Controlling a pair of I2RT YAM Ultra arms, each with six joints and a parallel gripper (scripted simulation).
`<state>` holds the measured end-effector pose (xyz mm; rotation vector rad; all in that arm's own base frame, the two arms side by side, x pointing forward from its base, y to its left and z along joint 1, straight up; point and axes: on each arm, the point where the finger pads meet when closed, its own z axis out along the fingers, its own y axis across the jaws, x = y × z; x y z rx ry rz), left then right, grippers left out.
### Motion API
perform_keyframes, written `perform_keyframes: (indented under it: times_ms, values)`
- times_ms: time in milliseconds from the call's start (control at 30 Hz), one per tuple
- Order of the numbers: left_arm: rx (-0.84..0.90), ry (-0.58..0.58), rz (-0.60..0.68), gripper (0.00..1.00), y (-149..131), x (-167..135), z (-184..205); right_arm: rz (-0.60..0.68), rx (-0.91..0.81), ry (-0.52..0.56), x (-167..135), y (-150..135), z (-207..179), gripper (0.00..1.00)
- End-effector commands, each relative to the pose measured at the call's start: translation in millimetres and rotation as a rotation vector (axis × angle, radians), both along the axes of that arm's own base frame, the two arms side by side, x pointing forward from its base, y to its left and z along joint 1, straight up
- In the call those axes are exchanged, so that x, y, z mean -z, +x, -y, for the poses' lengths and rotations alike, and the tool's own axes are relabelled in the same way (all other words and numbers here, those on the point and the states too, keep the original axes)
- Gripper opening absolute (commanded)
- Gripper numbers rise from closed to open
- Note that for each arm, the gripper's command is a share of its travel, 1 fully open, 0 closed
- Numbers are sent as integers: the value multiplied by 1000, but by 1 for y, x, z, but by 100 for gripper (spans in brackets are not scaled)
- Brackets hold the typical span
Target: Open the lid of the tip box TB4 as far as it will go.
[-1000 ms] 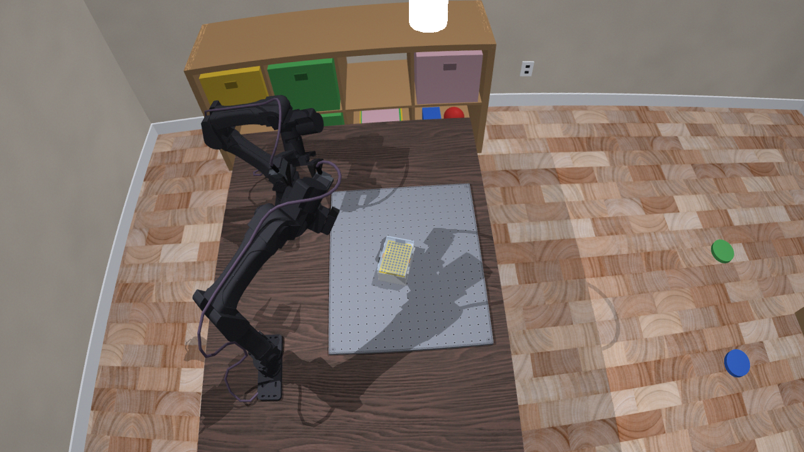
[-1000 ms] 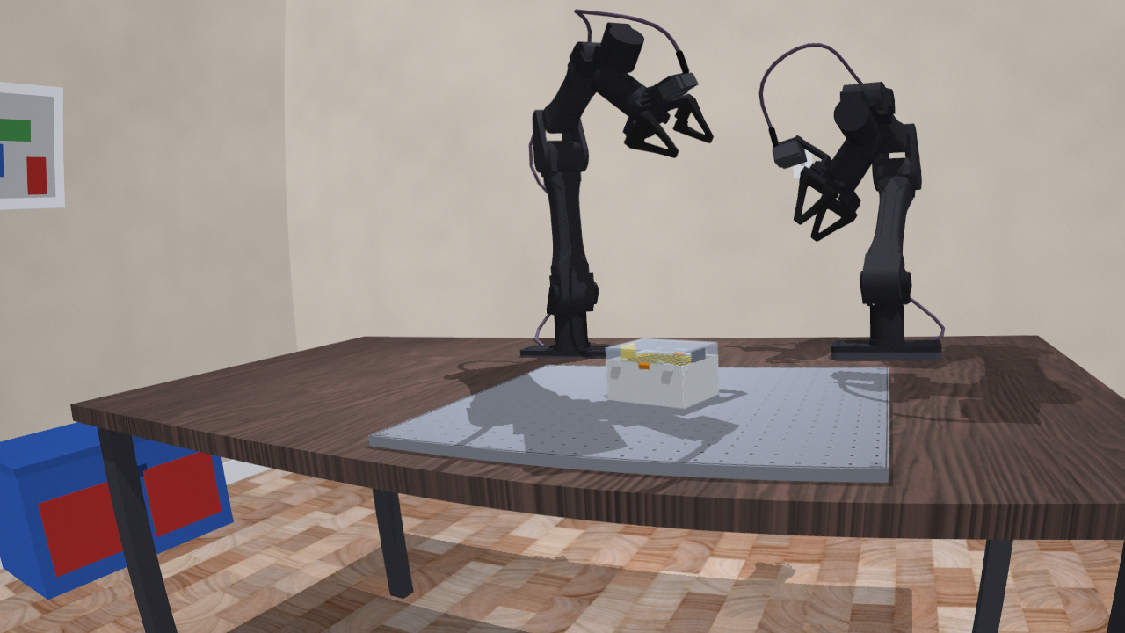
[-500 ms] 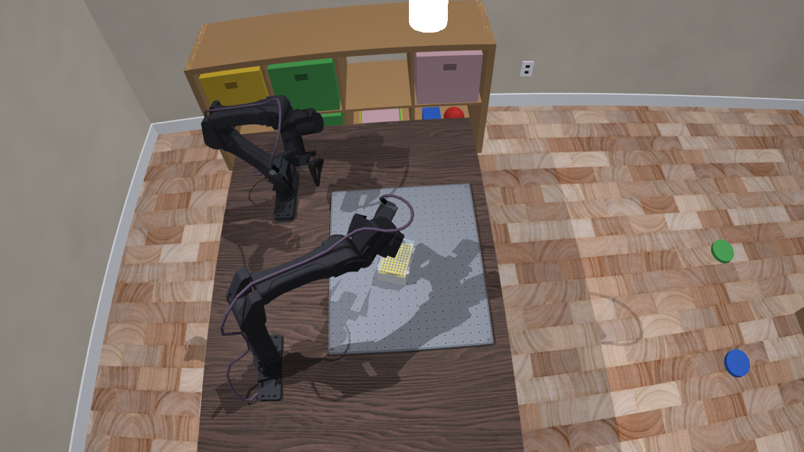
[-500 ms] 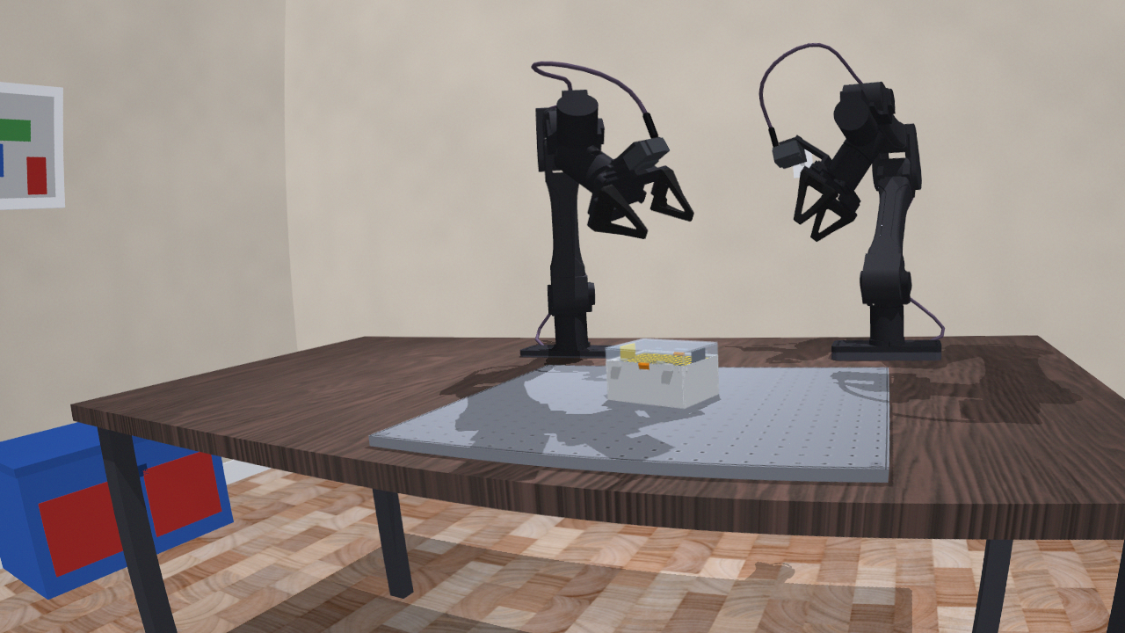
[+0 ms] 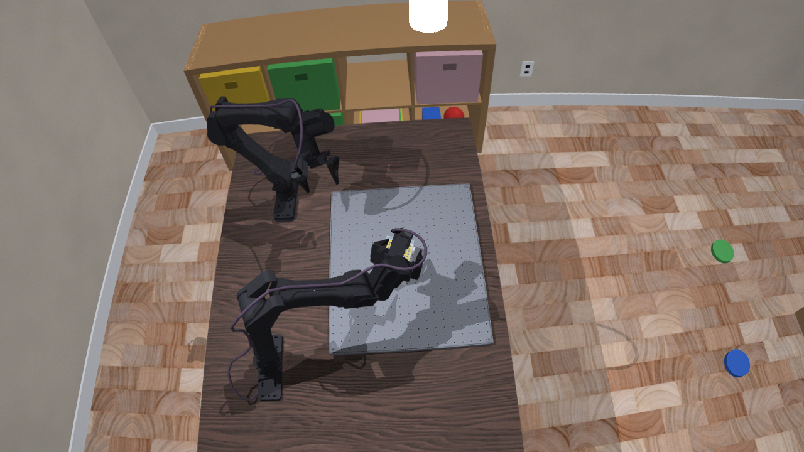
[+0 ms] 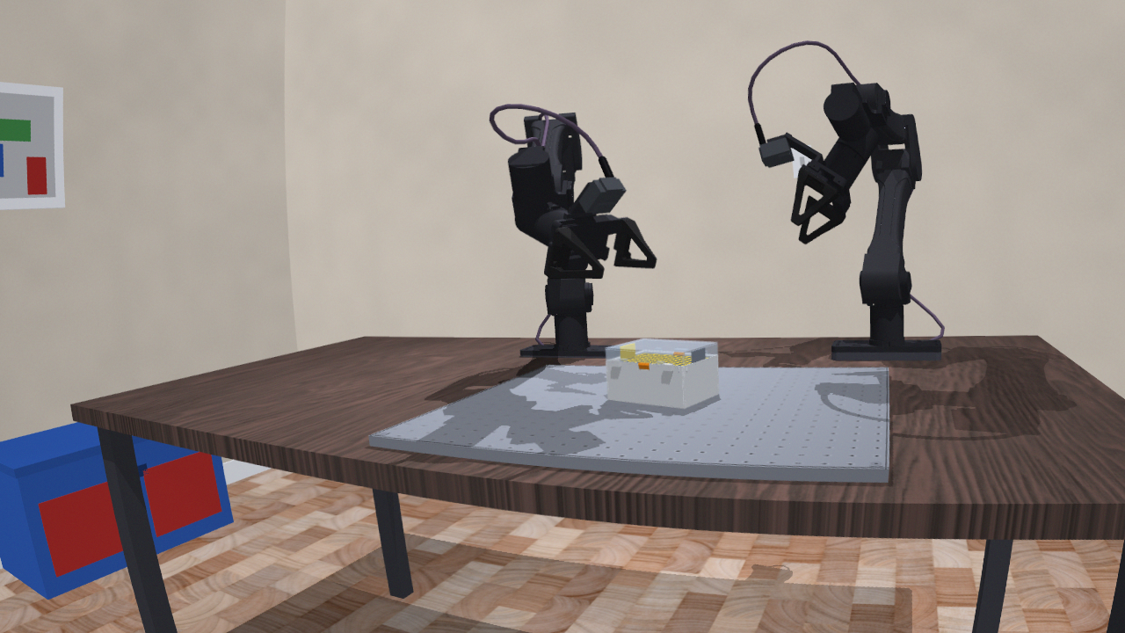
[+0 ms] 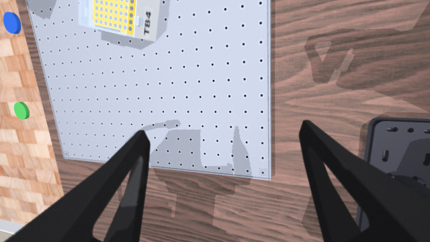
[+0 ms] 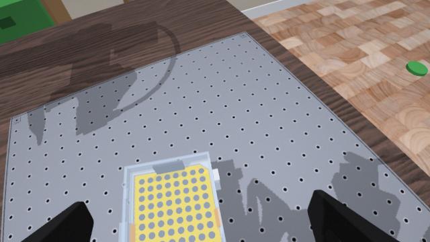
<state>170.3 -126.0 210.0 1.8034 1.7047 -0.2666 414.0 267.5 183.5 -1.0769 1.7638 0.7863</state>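
Note:
The tip box TB4 (image 6: 663, 371) sits on the grey perforated base plate (image 5: 407, 267). Its clear lid lies flat over the yellow insert, and a small orange tab (image 6: 643, 365) shows on one side. My right gripper (image 6: 621, 259) is open and empty. It hangs well above the box, which fills the bottom of the right wrist view (image 8: 173, 202) between the spread fingers. In the top view the right wrist covers most of the box (image 5: 412, 255). My left gripper (image 6: 814, 224) is open and empty, high above the plate's corner and far from the box (image 7: 121, 17).
A wooden shelf (image 5: 343, 84) with coloured bins stands behind the table. The left arm's base (image 5: 285, 208) and the right arm's base (image 5: 268, 387) are bolted beside the plate. A green disc (image 5: 722, 251) and a blue disc (image 5: 736, 362) lie on the floor.

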Motion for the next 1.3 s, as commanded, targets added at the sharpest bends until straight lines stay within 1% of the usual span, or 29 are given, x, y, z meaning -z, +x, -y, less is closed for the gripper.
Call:
perform_keyframes:
  times_ms: [0,133,200,267,333,467,600,833,900,967,1033,1133,1267]
  values:
    - [-201,-13,-28,100,50,19,16,170,-4,85,-1,18,16,100]
    - [-342,-52,-60,100,84,35,36,214,12,89,22,21,38,100]
    - [-401,-74,-72,100,96,42,46,233,17,90,30,20,47,100]
    - [-453,-97,-82,100,106,48,55,251,22,90,37,20,54,100]
    - [-453,-97,-82,100,106,48,55,251,22,90,37,20,54,100]
    - [-598,-186,-98,100,132,59,77,301,13,96,51,13,68,100]
    - [-702,-261,-125,100,146,72,98,310,1,99,70,3,76,100]
    - [-849,-387,-182,100,158,97,132,156,-124,122,126,-45,51,100]
    - [-849,-387,-182,100,158,97,132,156,-124,122,126,-45,51,100]
    - [-868,-400,-197,100,157,104,139,129,-136,122,135,-52,48,100]
    - [-876,-400,-207,100,156,110,143,118,-130,115,138,-50,47,100]
    - [-860,-366,-224,100,149,121,145,122,-130,115,136,-50,47,100]
    - [-857,-362,-224,100,148,121,145,122,-130,115,136,-50,47,100]
